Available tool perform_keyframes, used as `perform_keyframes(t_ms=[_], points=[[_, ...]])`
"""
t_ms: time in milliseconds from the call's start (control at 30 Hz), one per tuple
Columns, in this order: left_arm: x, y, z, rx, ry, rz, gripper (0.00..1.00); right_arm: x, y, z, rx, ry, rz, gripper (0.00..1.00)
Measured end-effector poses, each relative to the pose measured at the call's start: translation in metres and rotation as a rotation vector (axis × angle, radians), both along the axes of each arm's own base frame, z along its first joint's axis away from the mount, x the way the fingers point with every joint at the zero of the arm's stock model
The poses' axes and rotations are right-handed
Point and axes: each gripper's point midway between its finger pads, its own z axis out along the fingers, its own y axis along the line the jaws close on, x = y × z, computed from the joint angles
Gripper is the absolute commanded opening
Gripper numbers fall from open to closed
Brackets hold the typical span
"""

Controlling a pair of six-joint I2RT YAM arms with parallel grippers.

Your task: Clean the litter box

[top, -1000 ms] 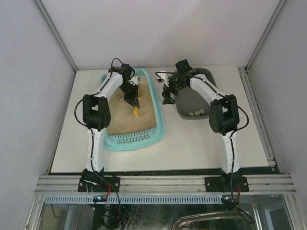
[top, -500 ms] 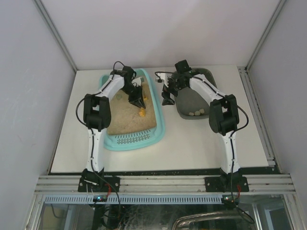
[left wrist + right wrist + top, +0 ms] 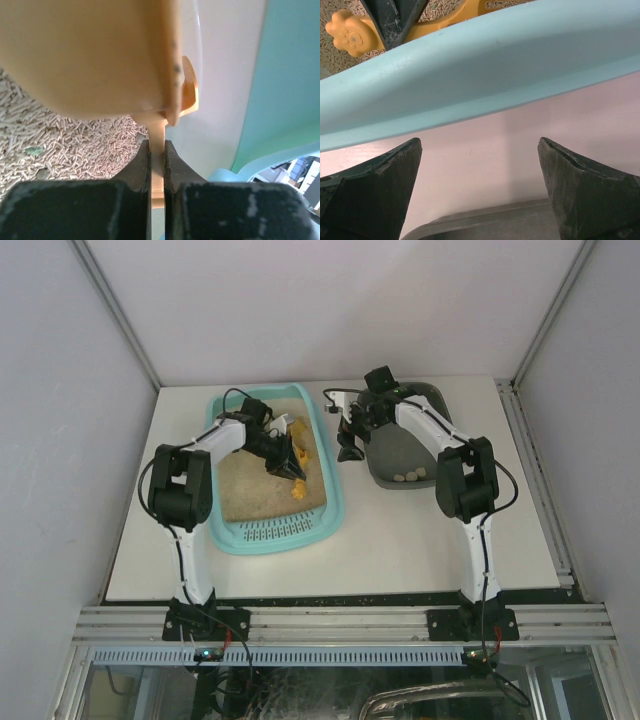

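The litter box (image 3: pixel 275 532) is seen on the left half of the table (image 3: pixel 400 540), its slotted strip at the near short end and tan litter (image 3: pixel 250 490) spread over its floor. The left end effector (image 3: pixel 285 462) is lowered inside the box, toward the right wall. In the left wrist view, this end effector (image 3: pixel 156 145) is clamped on the thin handle of an orange scoop (image 3: pixel 90 50). The scoop's bowl is held just above the pellets of litter (image 3: pixel 75 145), and the teal wall of the box (image 3: pixel 290 75) is seen close on the right.

The right end effector (image 3: pixel 350 450) is held over the strip of table between the litter box and a dark grey tray (image 3: pixel 400 445), in which a few pale lumps (image 3: pixel 410 477) are gathered at the near end. In the right wrist view, its fingers (image 3: pixel 375 185) are spread wide apart with nothing between them (only bare table (image 3: pixel 480 130) is seen in the gap). The teal rim (image 3: pixel 470 85) crosses that view above them. The paw-shaped handle end (image 3: pixel 350 32) shows beyond it, and the grey tray's edge (image 3: pixel 485 220) lies below.
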Motion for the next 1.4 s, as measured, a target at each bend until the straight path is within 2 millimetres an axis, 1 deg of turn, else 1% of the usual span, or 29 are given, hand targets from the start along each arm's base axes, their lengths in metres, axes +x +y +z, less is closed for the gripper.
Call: perform_keyframes(t_ms=[133, 267, 300, 367, 467, 567, 667, 867, 1000, 1067, 1133, 1233, 1267, 1300, 1400], points=[[0.0, 0.008, 0.006, -0.059, -0.005, 0.049, 0.0, -0.005, -0.002, -0.008, -0.008, 0.022, 0.001, 1.0], [0.011, 0.019, 0.023, -0.096, -0.063, 0.107, 0.0, -0.011, -0.005, -0.018, -0.02, 0.049, 0.002, 1.0], [0.011, 0.022, 0.028, -0.105, -0.08, 0.119, 0.0, -0.013, -0.006, -0.021, -0.022, 0.055, 0.002, 1.0], [0.008, 0.028, 0.039, -0.122, -0.112, 0.146, 0.0, -0.017, -0.008, -0.024, -0.026, 0.066, 0.002, 1.0], [-0.001, 0.032, 0.057, -0.15, -0.153, 0.164, 0.0, -0.024, -0.011, -0.026, -0.031, 0.078, 0.0, 1.0], [-0.01, 0.032, 0.071, -0.175, -0.194, 0.164, 0.0, -0.024, -0.013, -0.021, -0.027, 0.072, -0.002, 1.0], [-0.022, 0.032, 0.08, -0.197, -0.219, 0.161, 0.0, -0.025, -0.013, -0.016, -0.016, 0.07, -0.004, 1.0], [-0.055, 0.032, 0.093, -0.258, -0.265, 0.166, 0.0, -0.04, -0.016, 0.003, 0.012, 0.082, -0.009, 1.0], [-0.081, 0.029, 0.105, -0.367, -0.313, 0.201, 0.0, -0.051, -0.019, 0.019, 0.028, 0.081, -0.017, 1.0], [-0.09, 0.028, 0.116, -0.442, -0.377, 0.232, 0.0, -0.056, -0.02, 0.026, 0.032, 0.087, -0.026, 1.0], [-0.099, 0.027, 0.132, -0.538, -0.466, 0.267, 0.0, -0.062, -0.022, 0.032, 0.034, 0.099, -0.04, 1.0], [-0.106, 0.03, 0.153, -0.694, -0.577, 0.335, 0.0, -0.072, -0.027, 0.04, 0.025, 0.128, -0.069, 1.0], [-0.107, 0.031, 0.157, -0.736, -0.587, 0.355, 0.0, -0.076, -0.029, 0.04, 0.017, 0.14, -0.08, 1.0], [-0.107, 0.032, 0.159, -0.777, -0.582, 0.38, 0.0, -0.081, -0.033, 0.041, 0.006, 0.157, -0.094, 1.0], [-0.105, 0.034, 0.157, -0.836, -0.54, 0.428, 0.0, -0.096, -0.044, 0.041, -0.029, 0.21, -0.134, 1.0]])
